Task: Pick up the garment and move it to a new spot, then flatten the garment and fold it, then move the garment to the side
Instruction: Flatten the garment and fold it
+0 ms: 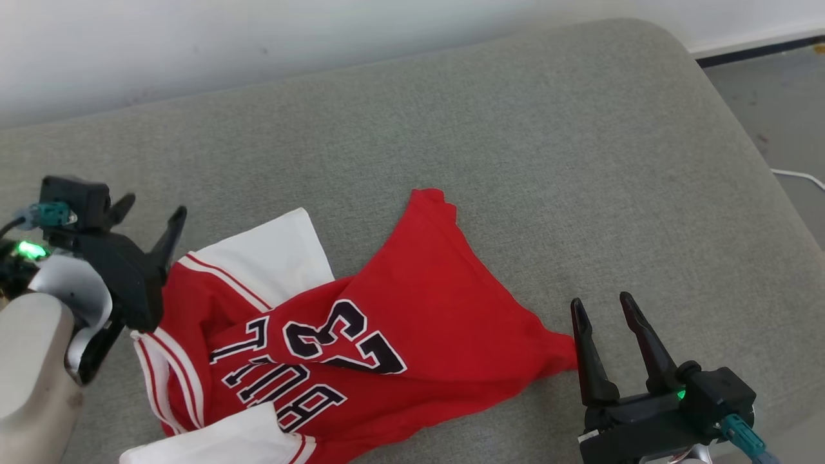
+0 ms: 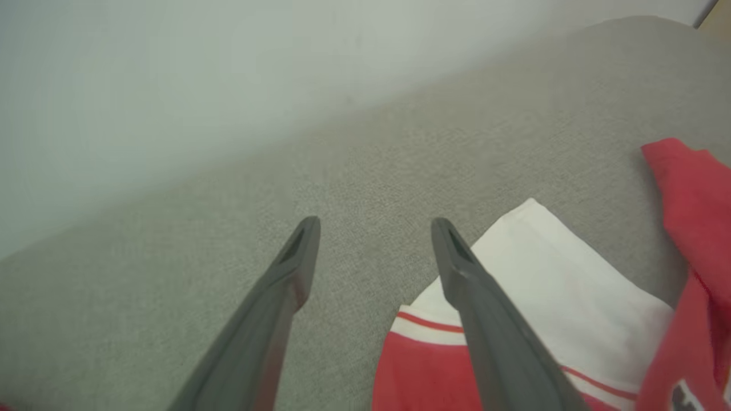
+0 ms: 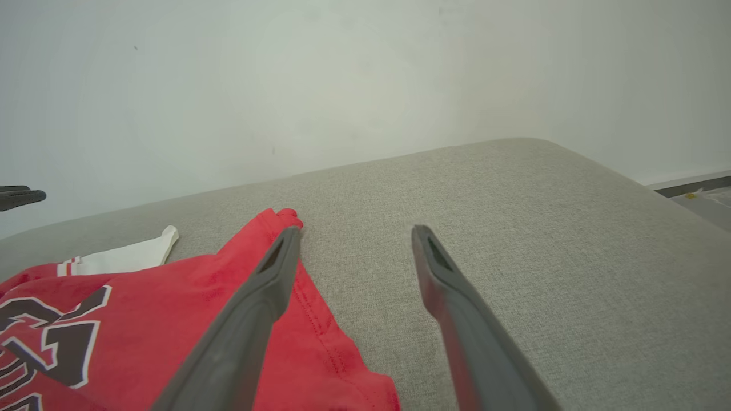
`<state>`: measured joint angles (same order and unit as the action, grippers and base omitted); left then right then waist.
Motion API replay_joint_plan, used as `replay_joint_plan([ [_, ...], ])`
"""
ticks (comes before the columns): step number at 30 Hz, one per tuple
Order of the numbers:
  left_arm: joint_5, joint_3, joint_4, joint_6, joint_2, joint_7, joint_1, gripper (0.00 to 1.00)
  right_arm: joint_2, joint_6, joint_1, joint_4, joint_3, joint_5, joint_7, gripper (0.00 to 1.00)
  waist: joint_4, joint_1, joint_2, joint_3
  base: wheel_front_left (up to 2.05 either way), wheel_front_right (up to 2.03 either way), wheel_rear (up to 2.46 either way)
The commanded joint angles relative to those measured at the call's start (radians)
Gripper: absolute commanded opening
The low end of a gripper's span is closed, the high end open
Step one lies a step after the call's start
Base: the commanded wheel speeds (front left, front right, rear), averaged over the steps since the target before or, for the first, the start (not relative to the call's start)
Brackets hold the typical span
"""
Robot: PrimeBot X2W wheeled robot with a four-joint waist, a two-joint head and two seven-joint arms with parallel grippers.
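Observation:
The garment (image 1: 412, 322) is a red jersey with white sleeves and black-and-white lettering, lying crumpled and partly folded over itself on the grey cushion (image 1: 515, 161). My left gripper (image 1: 151, 209) hovers open at the jersey's left edge, beside a white sleeve (image 2: 559, 285), with nothing between its fingers. My right gripper (image 1: 602, 303) stands open just right of the jersey's pointed red corner, holding nothing. In the right wrist view the red cloth (image 3: 171, 319) lies under and left of my right gripper (image 3: 351, 231); my left gripper (image 2: 374, 222) shows above bare cushion.
A pale wall (image 1: 193, 45) runs behind the cushion. The cushion's rounded right edge drops to a grey floor (image 1: 786, 116) with a white cable (image 1: 799, 175). Bare cushion stretches behind and to the right of the jersey.

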<state>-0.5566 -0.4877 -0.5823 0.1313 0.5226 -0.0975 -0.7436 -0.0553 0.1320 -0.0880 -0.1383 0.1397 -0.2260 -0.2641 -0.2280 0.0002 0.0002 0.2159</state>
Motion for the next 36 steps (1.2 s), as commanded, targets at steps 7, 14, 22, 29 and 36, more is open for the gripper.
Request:
replay_joint_plan([
  [7,-0.085,-0.084,-0.069,-0.002,0.016,-0.079,0.008,1.0,0.003,-0.003,-0.013,-0.006,-0.001,0.001,0.0,1.0,-0.027,-0.0002,-0.0002,0.025,0.0,0.0,0.0],
  [14,-0.136,-0.174,-0.106,-0.002,0.04,-0.148,-0.001,1.0,0.005,-0.003,-0.019,-0.014,0.004,-0.007,0.0,1.0,-0.039,-0.0002,-0.0002,0.031,0.0,0.0,0.0],
  [22,-0.178,-0.246,-0.098,-0.003,0.053,-0.167,-0.032,0.0,0.005,-0.003,-0.023,-0.008,-0.005,-0.005,0.0,1.0,-0.035,-0.0002,-0.0002,0.033,0.0,0.0,0.0],
  [29,-0.092,-0.225,-0.131,-0.029,0.066,0.026,-0.172,0.0,0.005,-0.003,-0.029,-0.002,-0.013,0.004,0.0,1.0,-0.024,-0.0002,-0.0002,0.043,0.0,0.0,0.0],
  [36,-0.057,-0.216,-0.228,-0.054,0.037,0.134,-0.27,0.0,0.005,-0.003,-0.04,-0.002,-0.009,0.013,0.0,1.0,-0.021,-0.0002,-0.0002,0.053,0.0,0.0,0.0],
])
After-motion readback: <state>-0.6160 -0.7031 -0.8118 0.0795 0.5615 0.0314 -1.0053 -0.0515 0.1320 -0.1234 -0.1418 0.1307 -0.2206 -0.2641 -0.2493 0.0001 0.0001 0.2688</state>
